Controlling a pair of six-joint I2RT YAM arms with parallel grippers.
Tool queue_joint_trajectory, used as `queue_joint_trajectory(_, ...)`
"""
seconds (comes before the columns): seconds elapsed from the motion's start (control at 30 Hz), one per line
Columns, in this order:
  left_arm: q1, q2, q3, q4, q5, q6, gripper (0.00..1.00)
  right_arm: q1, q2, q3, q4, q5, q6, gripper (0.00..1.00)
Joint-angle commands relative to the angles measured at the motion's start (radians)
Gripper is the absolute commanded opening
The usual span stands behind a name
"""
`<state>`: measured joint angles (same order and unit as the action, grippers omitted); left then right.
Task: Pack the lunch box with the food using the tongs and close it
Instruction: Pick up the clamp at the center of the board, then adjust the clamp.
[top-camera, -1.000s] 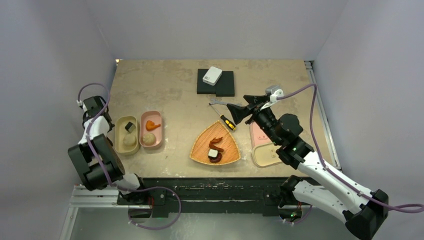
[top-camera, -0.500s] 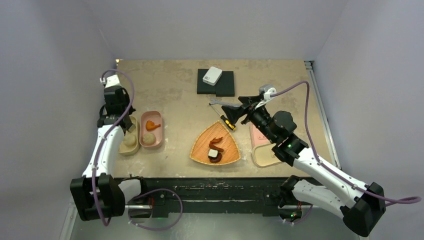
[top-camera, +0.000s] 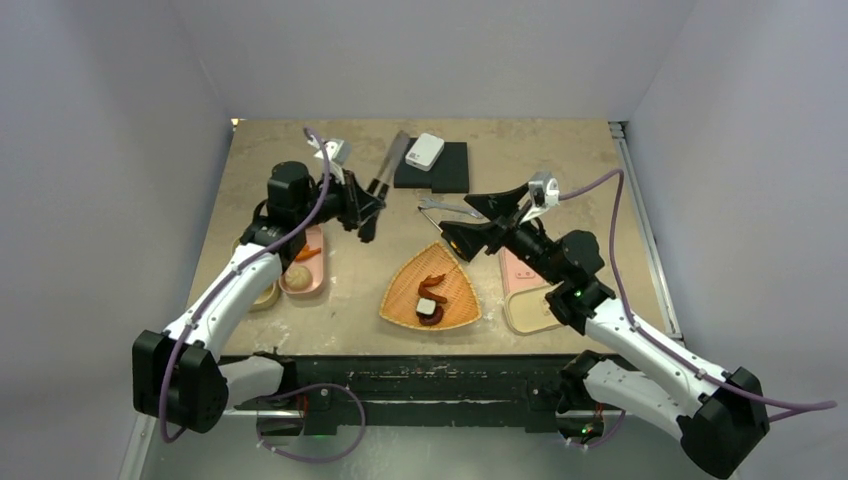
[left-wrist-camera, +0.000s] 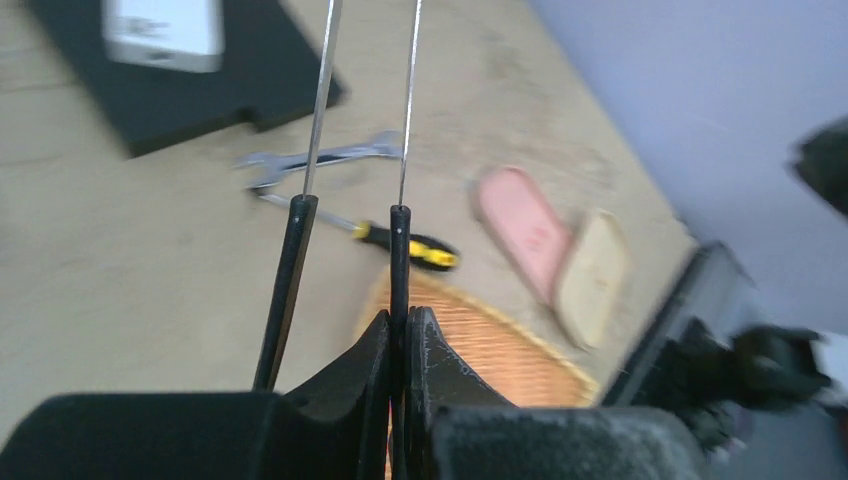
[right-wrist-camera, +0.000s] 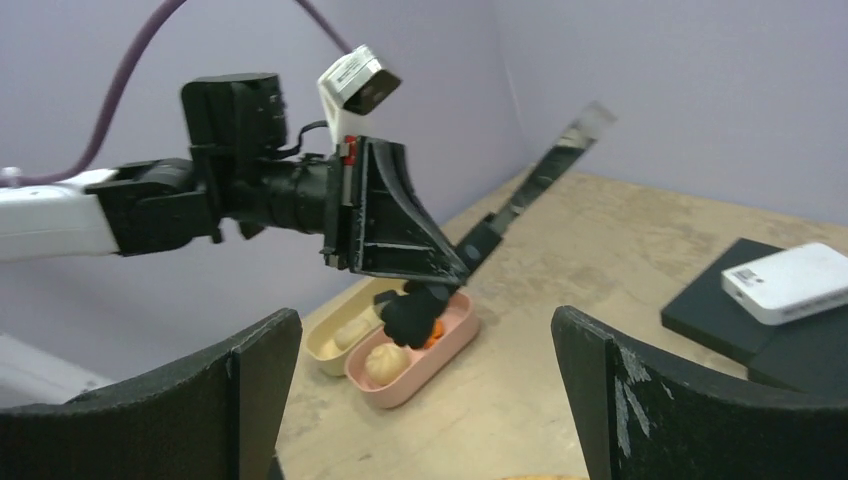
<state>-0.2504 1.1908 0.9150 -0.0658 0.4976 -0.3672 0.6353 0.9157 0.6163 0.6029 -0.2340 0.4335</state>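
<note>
**Left gripper** (top-camera: 362, 208): pressed together on the tongs (top-camera: 390, 160). In the left wrist view its fingers (left-wrist-camera: 372, 370) pinch one arm of the tongs on the black sleeve. The other arm runs free just beside them, outside the grip.

**Tongs:** they pass through the gripper. A short dark end sticks out toward the near side and the long silver part reaches toward the far side. The right wrist view shows them off the table and tilted, silver end highest. In the top view that end lies just beside the left edge of the black pad (top-camera: 452, 172), which carries a white box (top-camera: 425, 152).

**Lunch box** (top-camera: 321, 268): near the left gripper, to its left and toward the near side. It is open, with two tubs side by side.
- The pink tub (right-wrist-camera: 430, 365) holds a bun (right-wrist-camera: 385, 362) and an orange bit (top-camera: 306, 252).
- The beige tub (right-wrist-camera: 320, 358) holds a second bun (right-wrist-camera: 352, 330).
- The left arm covers part of the beige tub in the top view.

**Right gripper** (top-camera: 480, 217): spread wide, holding nothing, well apart from the tongs. It hangs above the table between the pad and the tray (top-camera: 455, 300). The wrench (left-wrist-camera: 320, 158) and screwdriver (left-wrist-camera: 405, 240) lie on the table there.

**Tray:** woven and fan-shaped, near the table's middle. It bears an orange piece (top-camera: 433, 282), a black-and-white piece (top-camera: 428, 305) and a dark reddish piece (top-camera: 430, 319).

**Lids:** the pink lid (left-wrist-camera: 520, 215) and beige lid (left-wrist-camera: 590, 275) lie side by side to the right of the tray. The right arm partly covers them in the top view.
</note>
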Motion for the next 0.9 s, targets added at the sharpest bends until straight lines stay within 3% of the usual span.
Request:
queue_joint_trajectory(0.0, -0.083, -0.003, 0.028, 0.308, 0.299, -0.191, 0.00, -0.004, -0.064, -0.058, 0.188, -0.050, 0.082, 0.99)
queue_joint_trajectory(0.23, -0.117, -0.032, -0.014, 0.550, 0.397, -0.490, 0.00, -0.023, -0.107, -0.151, 0.218, 0.126, 0.093, 0.97)
queue_joint_trajectory(0.4, -0.125, -0.045, -0.040, 0.620, 0.436, -0.657, 0.00, -0.036, -0.004, -0.142, 0.362, -0.006, 0.114, 0.90)
queue_joint_trajectory(0.6, -0.141, -0.071, -0.074, 0.706, 0.467, -0.831, 0.00, -0.036, 0.107, -0.057, 0.412, -0.097, 0.123, 0.83)
queue_joint_trajectory(0.87, -0.176, -0.085, -0.095, 0.775, 0.482, -0.928, 0.00, -0.035, 0.240, 0.032, 0.506, -0.199, 0.191, 0.77)
